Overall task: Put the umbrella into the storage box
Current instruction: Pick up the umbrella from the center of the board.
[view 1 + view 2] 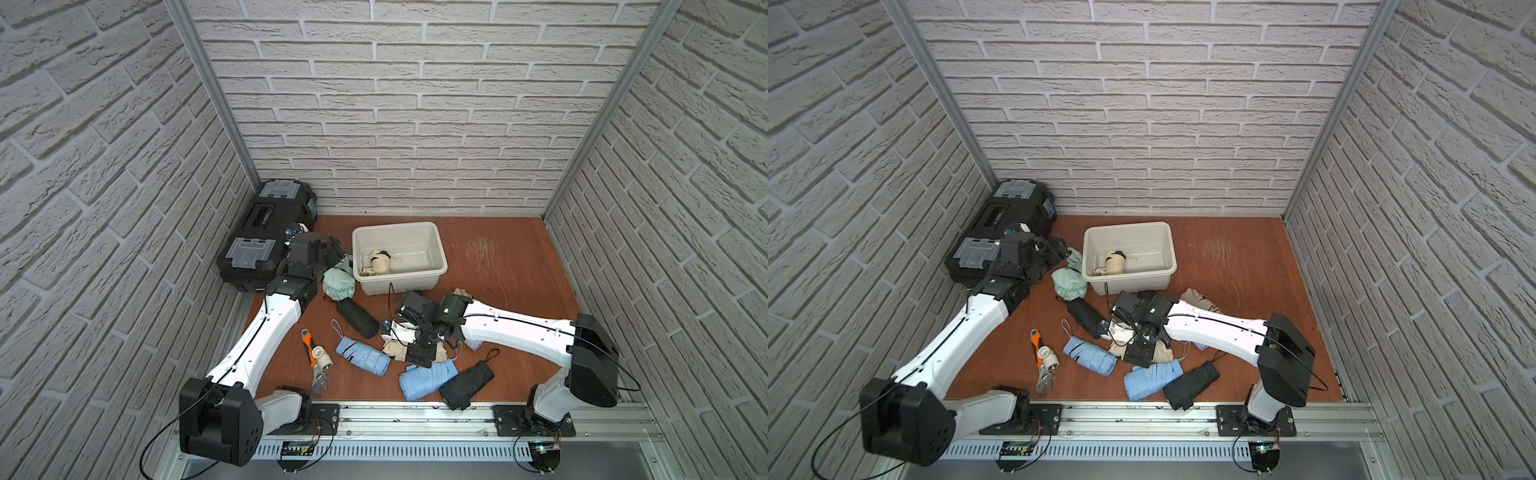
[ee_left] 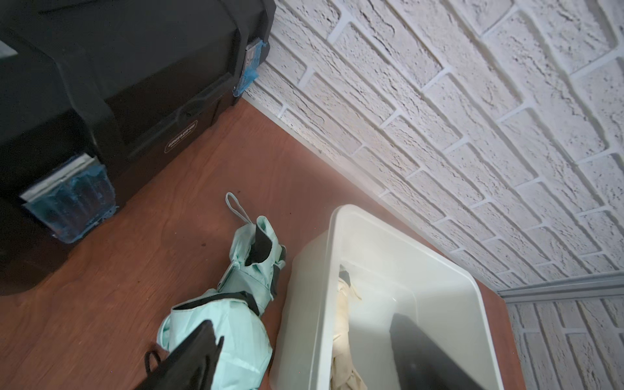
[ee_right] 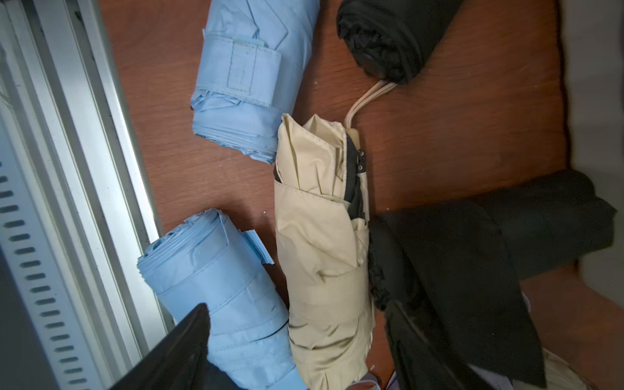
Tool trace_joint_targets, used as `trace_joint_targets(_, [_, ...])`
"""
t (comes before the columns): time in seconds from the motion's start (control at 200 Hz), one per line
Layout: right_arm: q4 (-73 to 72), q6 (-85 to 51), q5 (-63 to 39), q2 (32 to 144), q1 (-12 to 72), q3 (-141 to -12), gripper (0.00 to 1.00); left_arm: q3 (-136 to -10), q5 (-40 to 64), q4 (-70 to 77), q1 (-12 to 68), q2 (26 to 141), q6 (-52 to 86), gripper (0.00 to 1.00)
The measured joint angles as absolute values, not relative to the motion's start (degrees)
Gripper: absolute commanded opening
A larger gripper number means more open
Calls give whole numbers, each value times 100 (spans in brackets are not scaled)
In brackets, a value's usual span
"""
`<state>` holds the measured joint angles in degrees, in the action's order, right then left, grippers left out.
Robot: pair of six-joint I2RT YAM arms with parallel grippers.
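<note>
Nearest, my right tool (image 3: 297,305) is hanging open astride the beige umbrella (image 3: 320,236) on the red-brown wooden worktop (image 1: 498,257). Farther on, my left tool (image 2: 302,320) is gaping across the storage box (image 1: 399,282) rim, with a second beige umbrella (image 1: 380,262) lying inside. The black toolbox (image 2: 135,84) is showing an oval badge (image 2: 180,138) too blurred to read, and white brick walls (image 1: 415,104) are enclosing everything.

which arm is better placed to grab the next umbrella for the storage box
Probably the right: the right gripper hangs open astride the beige umbrella. The left gripper, open too, straddles the storage box wall, with the mint umbrella under just one finger.
</note>
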<state>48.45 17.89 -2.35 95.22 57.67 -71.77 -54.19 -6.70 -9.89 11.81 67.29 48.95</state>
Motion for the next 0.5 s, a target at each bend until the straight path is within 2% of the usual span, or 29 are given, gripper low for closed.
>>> trace_joint_targets(0.5, [4510,2718,47,10543,5793,-7317,85,-5288,-565,-810,1028,6536,4969,84])
